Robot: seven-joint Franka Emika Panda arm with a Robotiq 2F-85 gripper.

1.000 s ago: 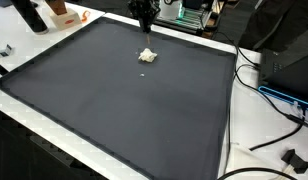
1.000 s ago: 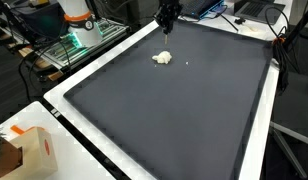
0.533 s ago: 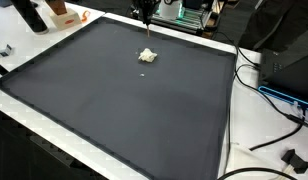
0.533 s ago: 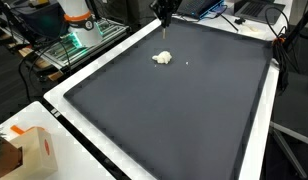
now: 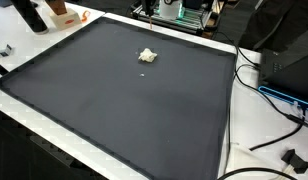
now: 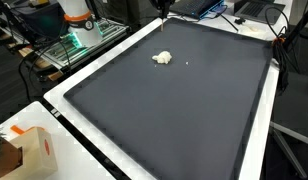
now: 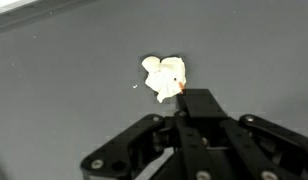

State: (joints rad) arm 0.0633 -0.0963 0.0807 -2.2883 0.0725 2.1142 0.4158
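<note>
Cream-white and crumpled, a small lump (image 7: pixel 165 77) lies loose on the dark grey mat (image 5: pixel 114 115). It sits near the mat's far edge, about midway along it and well apart from every corner, as both exterior views show (image 6: pixel 163 58). A tiny pale crumb (image 7: pixel 134 86) rests just beside it, not touching.

In the wrist view the gripper (image 7: pixel 199 100) hangs above the lump, its tips lined up over the lump's near side. The fingers look pressed together, with a thin brown stick caught between them. In the exterior views only the very end of the arm shows at the top edge of the picture, so it appears to stand high over the mat.

As a judgement, this is a hover between contacts: the lump is free and only the stick is carried. Any grasp from here would call for spreading the fingers first. The gripper would then have to descend straight down, centred on the lump, and close gently, since so soft and small a piece could slip or crush.
</note>
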